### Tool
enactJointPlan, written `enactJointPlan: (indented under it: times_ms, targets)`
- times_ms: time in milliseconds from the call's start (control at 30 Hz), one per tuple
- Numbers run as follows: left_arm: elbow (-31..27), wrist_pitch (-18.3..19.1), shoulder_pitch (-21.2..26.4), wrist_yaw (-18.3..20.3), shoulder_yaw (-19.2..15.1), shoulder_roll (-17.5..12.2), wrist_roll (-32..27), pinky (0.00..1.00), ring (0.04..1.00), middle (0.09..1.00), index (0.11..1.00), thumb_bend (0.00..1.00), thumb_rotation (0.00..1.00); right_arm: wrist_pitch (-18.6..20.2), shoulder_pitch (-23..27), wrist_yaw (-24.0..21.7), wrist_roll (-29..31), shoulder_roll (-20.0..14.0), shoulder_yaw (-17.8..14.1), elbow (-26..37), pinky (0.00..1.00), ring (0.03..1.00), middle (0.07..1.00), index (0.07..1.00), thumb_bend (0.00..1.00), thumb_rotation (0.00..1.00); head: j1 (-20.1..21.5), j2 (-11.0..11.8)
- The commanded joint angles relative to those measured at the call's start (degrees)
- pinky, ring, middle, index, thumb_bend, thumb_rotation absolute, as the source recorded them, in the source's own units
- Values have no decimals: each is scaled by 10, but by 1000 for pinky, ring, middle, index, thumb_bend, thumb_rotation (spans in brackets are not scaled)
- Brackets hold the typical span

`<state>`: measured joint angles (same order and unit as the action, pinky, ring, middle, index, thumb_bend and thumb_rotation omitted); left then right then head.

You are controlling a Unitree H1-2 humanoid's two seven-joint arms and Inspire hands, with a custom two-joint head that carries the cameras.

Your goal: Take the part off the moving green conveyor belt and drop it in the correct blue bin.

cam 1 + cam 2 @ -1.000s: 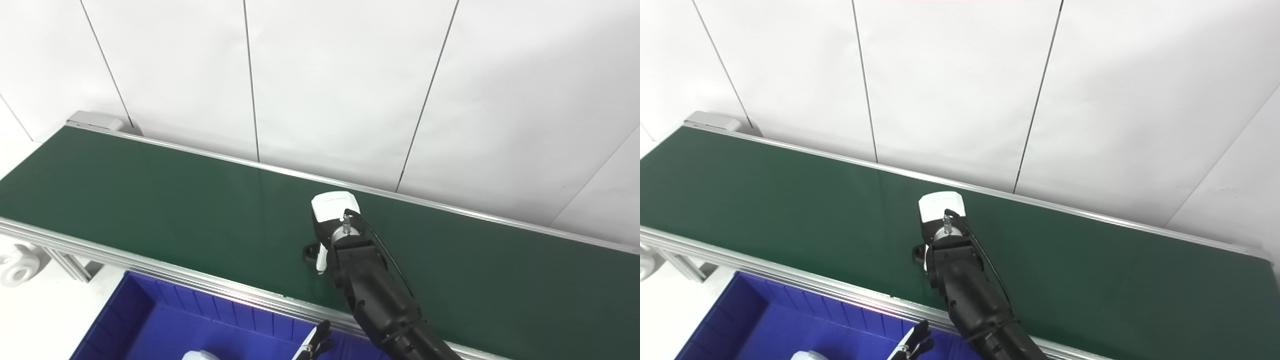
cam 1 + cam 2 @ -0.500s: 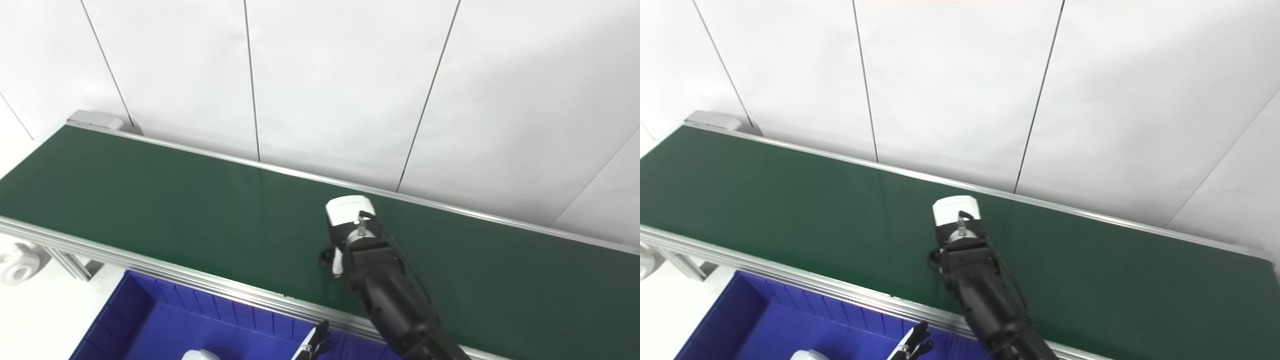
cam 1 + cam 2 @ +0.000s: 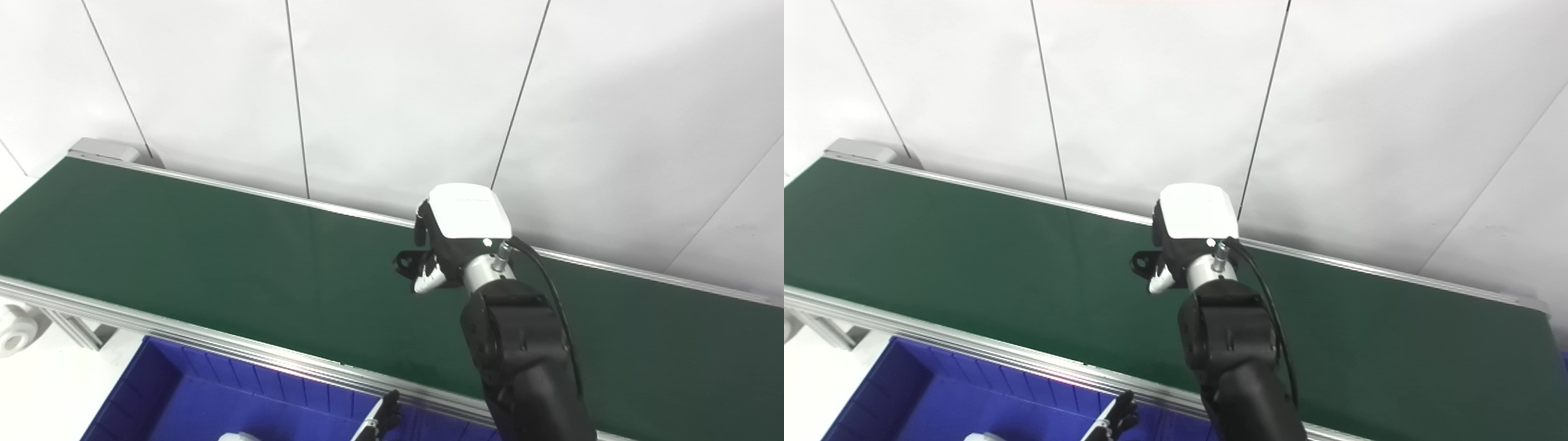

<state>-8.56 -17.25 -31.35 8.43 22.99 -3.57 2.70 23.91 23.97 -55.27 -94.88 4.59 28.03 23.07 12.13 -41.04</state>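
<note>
The part [image 3: 409,263] is a small black piece with a round eye at its left end, held up over the green conveyor belt [image 3: 184,245] roughly midway along its length and nearer the far rail than the near one. It hangs clear of the belt. Only its left end shows; the remainder is hidden inside the fingers [image 3: 429,278] that curl round it, one pale fingertip poking out just below the eye.

The right hand [image 3: 456,242] is closed on the part, its white back cover turned up toward the cameras and its dark palm facing down and to the left. Its silver wrist joint sits just behind the cover, a black cable loops off the wrist to the right, and the thick black forearm runs down to the bottom edge of the picture.

The belt stretches from upper left to lower right between two aluminium rails, with a white panelled wall behind it.

Just in front of the near rail, at the bottom left, lies the blue bin [image 3: 184,392], ribbed along its inner wall. A white object [image 3: 983,437] peeks up from the bottom edge inside it, too cut off to identify.

The left hand [image 3: 1115,421] shows only as a few dark fingertips at the bottom edge, above the bin; whether it is spread or closed cannot be told.
</note>
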Motion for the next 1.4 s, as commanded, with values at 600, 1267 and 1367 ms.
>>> enactJointPlan:
  times_ms: [600, 1267, 1367]
  targets:
    - [-135, 129, 23, 32, -99, -65, -103, 992, 1000, 1000, 1000, 912, 942, -116, -374, -19, -143, 132, 25, 224, 158, 260, 474, 487, 529, 0, 236, -133]
    - [-181, 214, 50, 37, -134, -78, -116, 921, 973, 1000, 1000, 906, 900, -93, -518, 82, -89, 98, -54, 152, 197, 282, 435, 498, 527, 0, 258, -164]
    - [-181, 212, 49, 36, -132, -76, -112, 920, 972, 1000, 1000, 895, 901, -91, -516, 83, -82, 90, -74, 122, 197, 280, 470, 491, 530, 0, 248, -161]
